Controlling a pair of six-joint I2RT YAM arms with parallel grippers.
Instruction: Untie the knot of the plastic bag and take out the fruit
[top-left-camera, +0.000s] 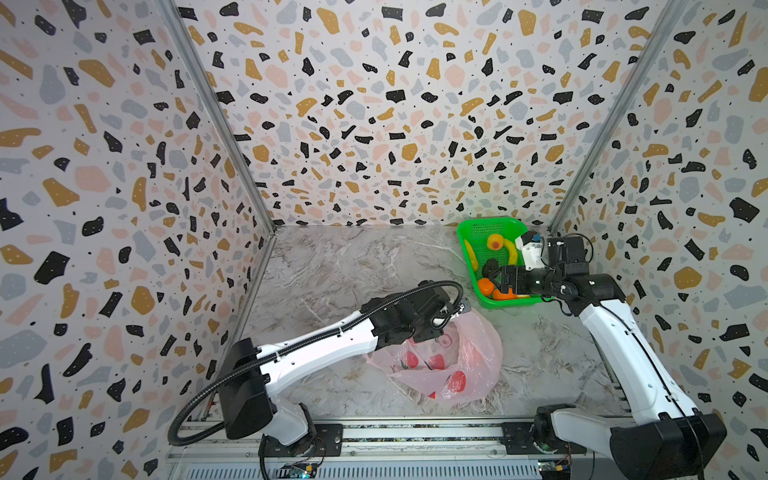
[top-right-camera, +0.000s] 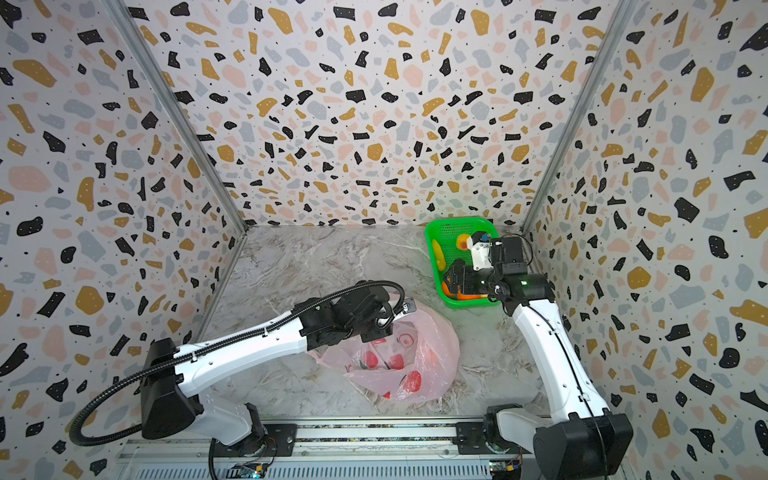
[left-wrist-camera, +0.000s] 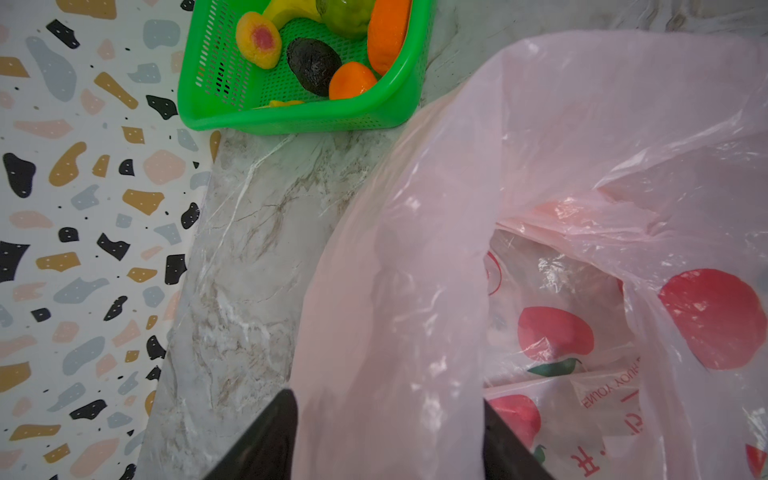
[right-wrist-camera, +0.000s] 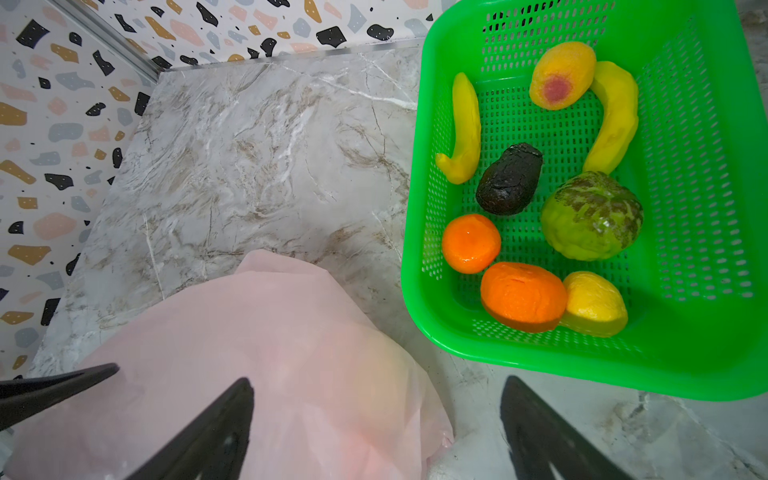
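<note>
The pink plastic bag lies crumpled on the marble table with its mouth open; the knot is out of view. My left gripper reaches into the bag's far rim, its jaws apart with a wide band of pink film between them. The fruit lies in the green basket: two tangerines, an avocado, a bumpy green one, a peach, a yellow one and two bananas. My right gripper hangs open and empty over the basket's near corner.
The basket stands at the back right against the wall corner. Patterned walls close in the left, back and right. Bare marble stretches left of the basket and behind the bag. A metal rail runs along the front edge.
</note>
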